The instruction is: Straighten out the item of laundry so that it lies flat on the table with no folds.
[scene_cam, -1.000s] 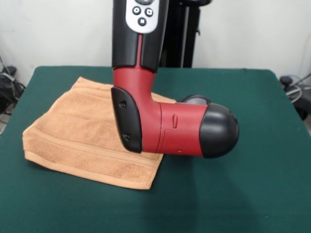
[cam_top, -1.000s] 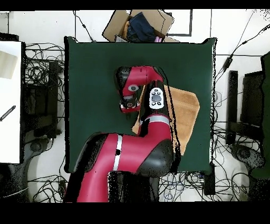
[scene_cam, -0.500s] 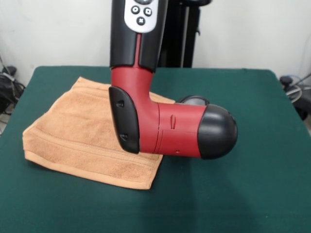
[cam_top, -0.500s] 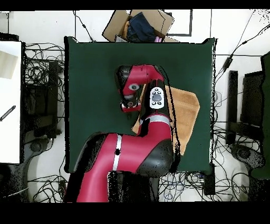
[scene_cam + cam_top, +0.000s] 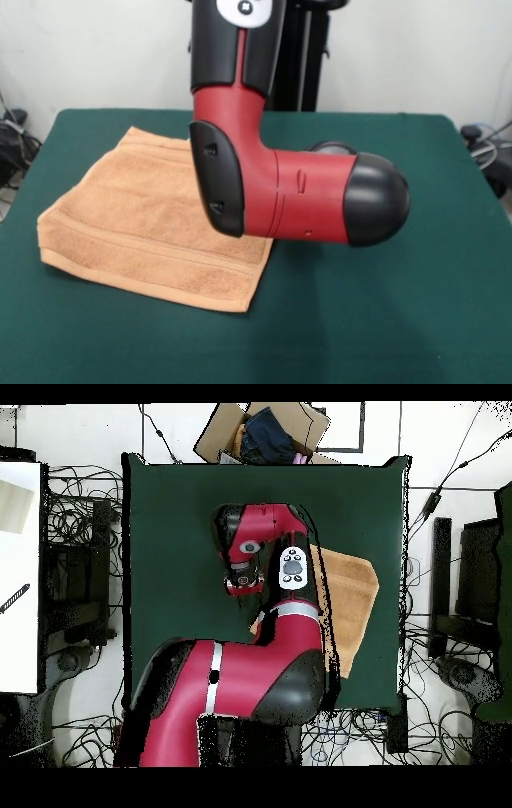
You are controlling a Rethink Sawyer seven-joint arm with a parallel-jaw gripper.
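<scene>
The item of laundry (image 5: 136, 216), a light orange-tan towel, lies on the left part of the dark green table (image 5: 384, 320). Its near edge looks thick, as if doubled over, and band stripes run along that hem. The red and black arm (image 5: 280, 192) hangs low over the towel's right edge and hides that part. In the overhead view the towel (image 5: 352, 596) shows to the right of the arm. The gripper (image 5: 243, 582) sits under the wrist just left of the towel, and its state does not show.
A cardboard box (image 5: 268, 429) with dark cloth stands past the table's top edge in the overhead view. Cables lie on the floor all round. A white surface (image 5: 18, 574) stands at the left.
The arm has risen a little and shifted slightly right in the front view. The towel has not moved.
</scene>
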